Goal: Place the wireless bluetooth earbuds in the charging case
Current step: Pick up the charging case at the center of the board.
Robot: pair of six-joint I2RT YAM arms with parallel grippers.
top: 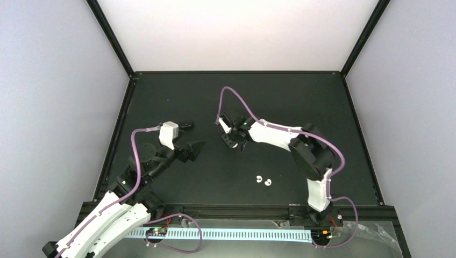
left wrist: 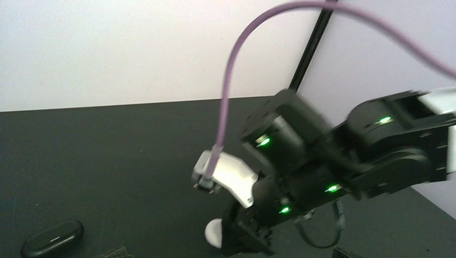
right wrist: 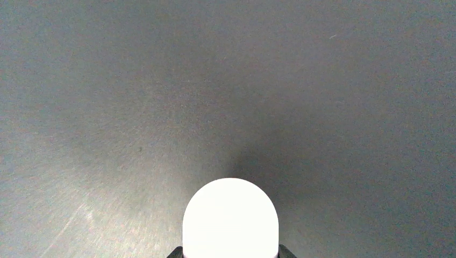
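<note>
Right gripper (top: 234, 142), black two-finger type: points straight down at the upper centre of the overhead view. Its jaws flank a white, rounded, glossy plastic body (right wrist: 230, 215), which fills the bottom centre of the right wrist view. The jaws clamp this body; whether they hold it above the table cannot be told. The body is probably a white charging case, its lid not visible. The right arm reaches far forward and left, elbow raised and wrist bent down over the dark matte table (top: 301, 107). Left gripper (top: 196, 149): jaws apart and empty, held low at centre left with its tip aimed right and the arm folded back. Just above it lies a black pill-shaped plastic case (top: 186, 125), closed. Two small white plastic earbuds (top: 259, 179) lie side by side at lower centre, well apart from both grippers; no black earbuds can be made out. Handling advice: square the jaws on the white body's flat sides, grip gently since glossy plastic slips, and keep it upright.
</note>
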